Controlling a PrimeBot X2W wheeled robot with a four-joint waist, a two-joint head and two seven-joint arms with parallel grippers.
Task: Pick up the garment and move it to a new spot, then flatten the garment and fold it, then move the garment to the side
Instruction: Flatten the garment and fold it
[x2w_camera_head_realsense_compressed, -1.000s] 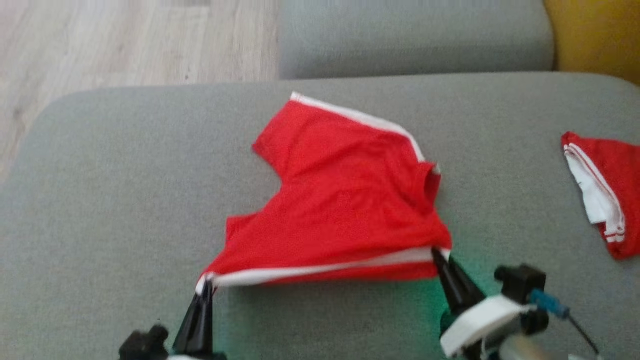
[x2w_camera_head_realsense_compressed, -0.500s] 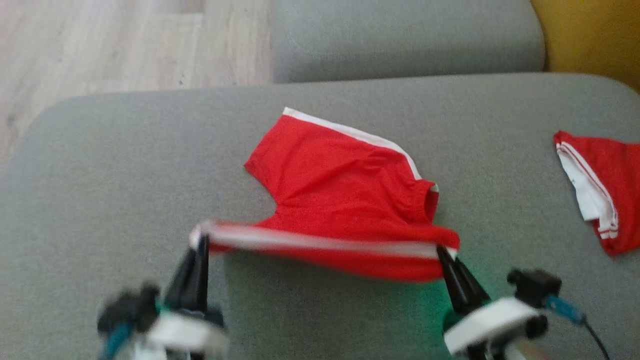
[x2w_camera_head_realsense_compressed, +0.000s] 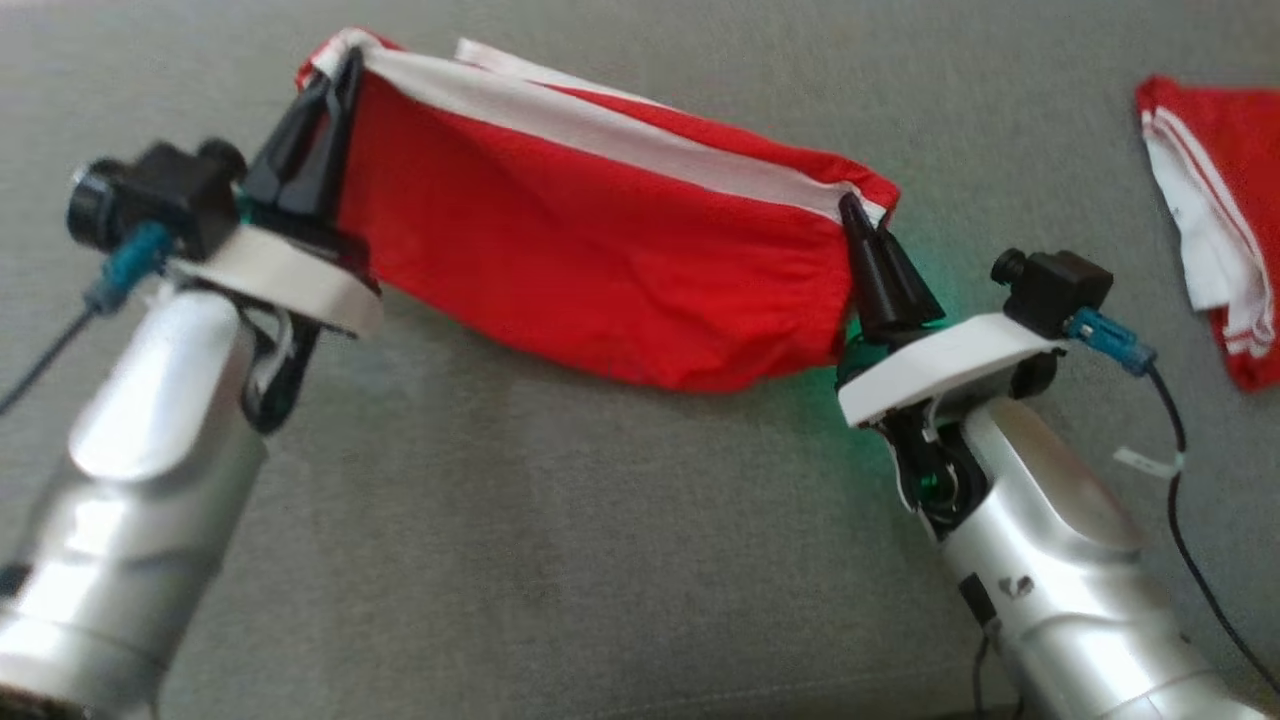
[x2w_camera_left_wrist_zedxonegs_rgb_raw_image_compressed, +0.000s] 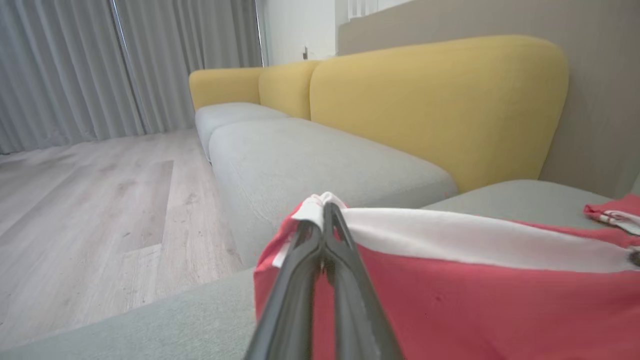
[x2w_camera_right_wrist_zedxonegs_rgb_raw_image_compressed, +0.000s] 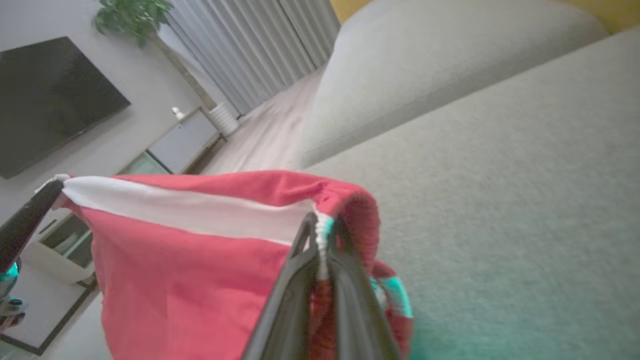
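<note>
The garment (x2w_camera_head_realsense_compressed: 600, 250) is red cloth with a white stripe along its top edge. It hangs stretched between both grippers above the grey sofa cushion (x2w_camera_head_realsense_compressed: 560, 540). My left gripper (x2w_camera_head_realsense_compressed: 345, 60) is shut on its left corner, and my right gripper (x2w_camera_head_realsense_compressed: 850, 205) is shut on its right corner. In the left wrist view the left gripper (x2w_camera_left_wrist_zedxonegs_rgb_raw_image_compressed: 325, 207) pinches the white-edged corner of the garment (x2w_camera_left_wrist_zedxonegs_rgb_raw_image_compressed: 475, 300). In the right wrist view the right gripper (x2w_camera_right_wrist_zedxonegs_rgb_raw_image_compressed: 317, 220) clamps the gathered end of the garment (x2w_camera_right_wrist_zedxonegs_rgb_raw_image_compressed: 190, 260), and the other arm's dark finger (x2w_camera_right_wrist_zedxonegs_rgb_raw_image_compressed: 25, 222) holds the far corner.
A second red and white garment (x2w_camera_head_realsense_compressed: 1215, 220) lies folded at the cushion's right side. Yellow backrests (x2w_camera_left_wrist_zedxonegs_rgb_raw_image_compressed: 430, 100) and further grey seats (x2w_camera_left_wrist_zedxonegs_rgb_raw_image_compressed: 320, 165) run behind. Wooden floor (x2w_camera_left_wrist_zedxonegs_rgb_raw_image_compressed: 90, 210) lies beyond the cushion's left edge. A cable (x2w_camera_head_realsense_compressed: 1180, 500) trails from the right wrist.
The left gripper has lifted its end of the garment's striped edge up off the cushion, so the cloth now hangs between the grippers. The head view has also tilted down.
</note>
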